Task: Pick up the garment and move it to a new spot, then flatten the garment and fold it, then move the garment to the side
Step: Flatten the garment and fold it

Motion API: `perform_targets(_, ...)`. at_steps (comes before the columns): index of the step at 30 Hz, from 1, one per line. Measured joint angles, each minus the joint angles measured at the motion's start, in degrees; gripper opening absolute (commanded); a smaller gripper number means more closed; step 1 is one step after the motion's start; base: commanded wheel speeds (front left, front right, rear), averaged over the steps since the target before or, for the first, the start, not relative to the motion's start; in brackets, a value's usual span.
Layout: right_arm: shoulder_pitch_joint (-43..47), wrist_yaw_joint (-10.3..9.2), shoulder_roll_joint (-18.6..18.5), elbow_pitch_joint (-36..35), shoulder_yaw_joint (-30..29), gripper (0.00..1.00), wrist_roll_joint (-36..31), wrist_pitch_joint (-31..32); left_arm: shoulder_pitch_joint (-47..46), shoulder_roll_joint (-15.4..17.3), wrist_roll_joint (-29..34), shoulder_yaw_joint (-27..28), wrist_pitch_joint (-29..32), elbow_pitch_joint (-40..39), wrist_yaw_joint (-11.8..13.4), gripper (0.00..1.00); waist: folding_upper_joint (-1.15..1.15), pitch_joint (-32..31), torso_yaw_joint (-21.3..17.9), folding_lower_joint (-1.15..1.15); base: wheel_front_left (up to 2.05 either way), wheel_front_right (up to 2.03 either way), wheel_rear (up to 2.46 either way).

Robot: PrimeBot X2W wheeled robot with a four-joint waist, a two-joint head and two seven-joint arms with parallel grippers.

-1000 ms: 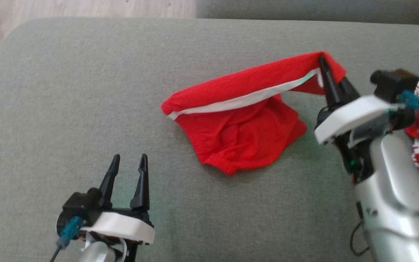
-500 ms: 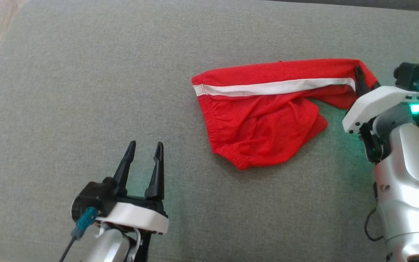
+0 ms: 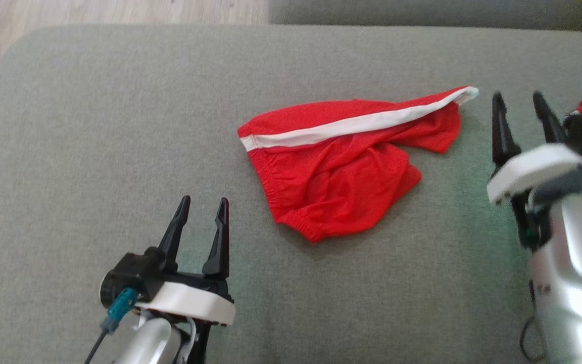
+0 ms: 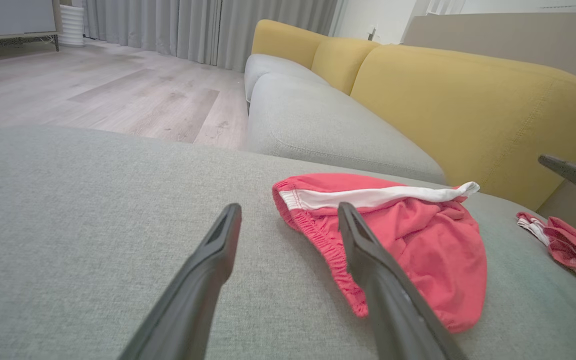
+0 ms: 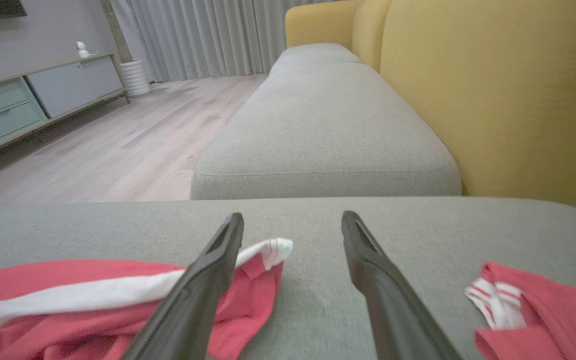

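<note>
The garment (image 3: 336,177) lay crumpled in the middle of the cushion (image 3: 94,126), its white stripe (image 3: 351,124) toward the back. Both stood open and empty: the right jaws just beside the stripe's right end, the left jaws apart from the cloth. Flattening probably called for pinching the stripe's two ends and drawing them apart low, so the bunched folds spread.

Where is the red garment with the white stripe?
In the head view, the red garment with the white stripe lies crumpled on the grey fabric cushion, right of centre, left of the open right tool.
</note>
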Motion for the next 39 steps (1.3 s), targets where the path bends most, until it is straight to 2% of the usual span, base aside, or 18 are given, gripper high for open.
perform_targets(14,21.6,0.00,3.9,-16.9,-2.4,1.00,-2.3,-2.6,5.3,0.7,-0.8,0.4,-0.1,0.0,2.0,1.00,0.00,-7.0,-2.0,-0.01,0.00,0.00,0.00)
perform_targets(20,27.9,0.00,4.1,-21.4,-0.3,1.00,1.0,-2.6,8.0,1.6,-1.2,0.9,-0.1,-0.4,3.0,1.00,0.00,-8.3,-2.4,-0.01,0.00,0.00,0.00)
perform_targets(31,30.3,0.00,4.2,-23.9,2.5,1.00,0.5,-2.0,9.5,1.9,-1.6,1.2,0.0,-1.1,5.4,1.00,0.00,-8.5,-1.8,0.00,0.00,0.00,0.00)
perform_targets(39,30.7,0.00,4.2,-24.1,3.2,1.00,0.6,-1.5,9.5,2.3,-1.6,1.2,0.1,-1.3,5.5,1.00,0.00,-8.0,-1.8,0.00,0.00,0.00,0.00)
